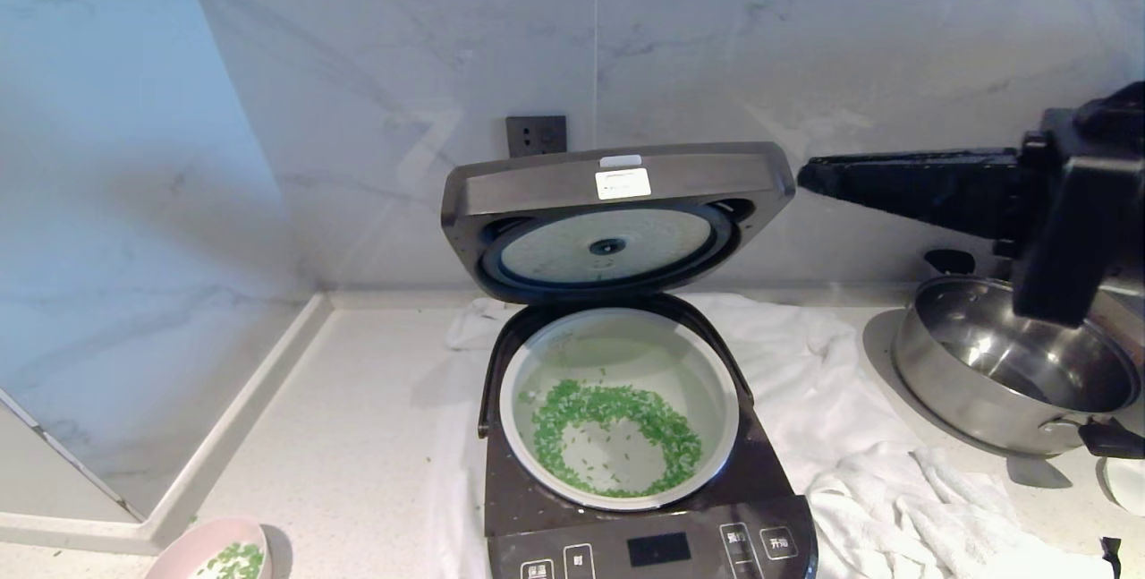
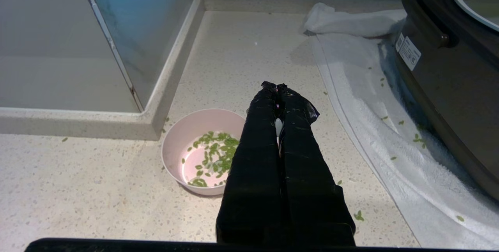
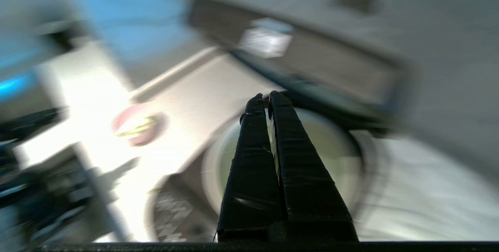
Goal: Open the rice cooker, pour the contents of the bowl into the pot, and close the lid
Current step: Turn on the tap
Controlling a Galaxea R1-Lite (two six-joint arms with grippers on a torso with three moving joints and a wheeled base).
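We see the large dark brown-grey boxy rice cooker standing on a white towel spread over the pale speckled stone surface, in a corner of marble-look wall. Its hinged dark lid stands raised at the back, the white dimpled disc underneath facing forward. The round white inner pot sits in the cooker, and the bright green chopped contents lie in a rough ring on its bottom.

The small pale pink bowl rests upright on the surface to the robot's left of the cooker, near the low ledge of the wall. A thin scatter of green bits remains inside it, and we find a few more strewn on the surface and on the towel.

The left claw hangs above the surface just beside the bowl, its black fingers pressed together with perhaps something thin between them. The right claw reaches in level from the right, its tip just beside the upper right corner of the lid; we cannot tell whether it touches. In the right wrist view its two black fingers are closed against each other and empty, though that view is heavily blurred.

A shiny steel pot with black handles stands on the surface to the right of the cooker, partly under the right arm. A dark wall socket sits behind the lid.
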